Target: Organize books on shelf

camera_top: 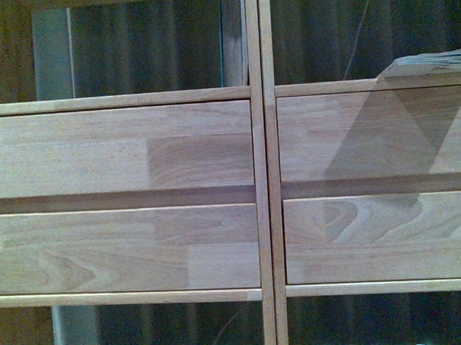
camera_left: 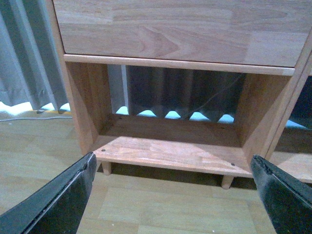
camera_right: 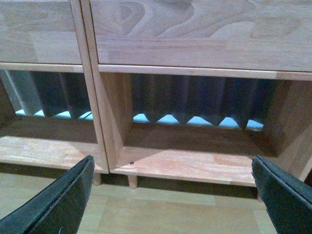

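The large light natural-wood shelving unit (camera_top: 267,217) fills the front view. Its central divider runs down the middle, with two plain wooden drawer fronts (camera_top: 124,150) stacked on either side. The open compartments along the top and bottom of the frame are cut off by its edges, and a dark pleated curtain (camera_top: 150,46) shows through their open backs. At the upper right a pale, flat book (camera_top: 431,62) lies on the board above the right-hand drawers. It is cut off by the right edge and too blurred to make out its cover or spine. In the left wrist view the left hand (camera_left: 171,161) shows only its two black fingers (camera_left: 63,195) in the lower corners, spread wide with nothing between them. They sit before a bottom compartment, above the pale wood floor (camera_left: 161,209). The right hand (camera_right: 171,161) is spread just as wide and holds nothing, facing a bottom compartment beside the divider.
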`<act>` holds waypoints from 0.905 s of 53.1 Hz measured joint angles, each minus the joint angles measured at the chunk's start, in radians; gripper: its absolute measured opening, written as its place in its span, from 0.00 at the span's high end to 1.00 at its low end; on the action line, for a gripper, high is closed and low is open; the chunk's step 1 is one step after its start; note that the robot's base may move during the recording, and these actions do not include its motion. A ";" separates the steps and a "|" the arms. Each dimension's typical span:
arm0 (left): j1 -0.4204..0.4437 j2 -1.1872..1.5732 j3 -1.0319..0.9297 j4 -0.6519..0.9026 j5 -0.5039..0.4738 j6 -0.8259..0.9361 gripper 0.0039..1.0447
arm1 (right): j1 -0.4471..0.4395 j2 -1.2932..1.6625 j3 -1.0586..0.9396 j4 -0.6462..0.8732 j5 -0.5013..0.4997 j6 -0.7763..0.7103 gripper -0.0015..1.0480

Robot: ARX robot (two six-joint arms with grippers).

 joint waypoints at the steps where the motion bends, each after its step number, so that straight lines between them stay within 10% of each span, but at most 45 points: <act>1: 0.000 0.000 0.000 0.000 0.000 0.000 0.07 | 0.000 0.000 0.000 0.000 0.000 0.000 0.07; 48: 0.000 0.000 0.000 0.000 0.000 0.000 0.07 | 0.000 0.000 0.000 0.000 0.000 0.000 0.07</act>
